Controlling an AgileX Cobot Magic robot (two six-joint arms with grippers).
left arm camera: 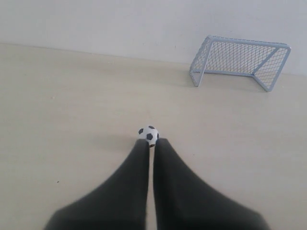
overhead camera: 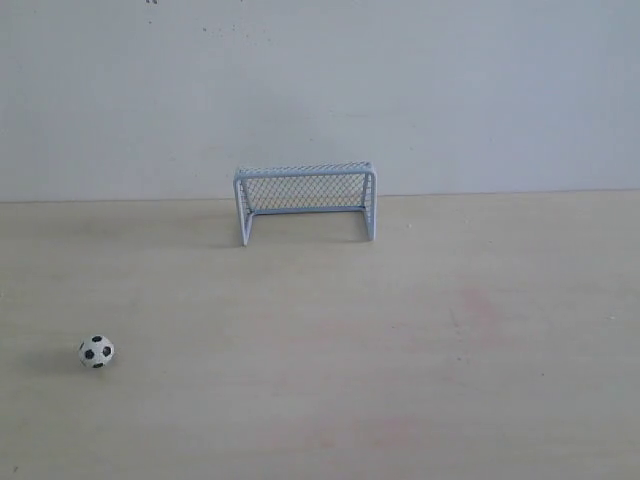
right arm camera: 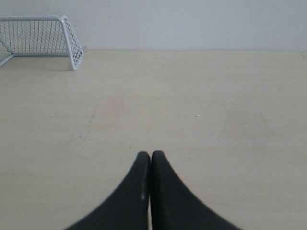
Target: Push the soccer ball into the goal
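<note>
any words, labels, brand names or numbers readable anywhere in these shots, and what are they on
No readable text in any view.
soccer ball: only black patches on white, no print or logo.
goal: bare frame and netting, no label.
table: plain surface with faint stains, no markings that read as text.

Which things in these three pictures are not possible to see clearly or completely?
- Left wrist view: the left gripper covers the near lower edge of the soccer ball, so it cannot be told whether they touch.
- Right wrist view: the goal is cut off by the picture's edge, and the soccer ball is out of frame.
- Exterior view: the left gripper and the right gripper are both outside the frame.
</note>
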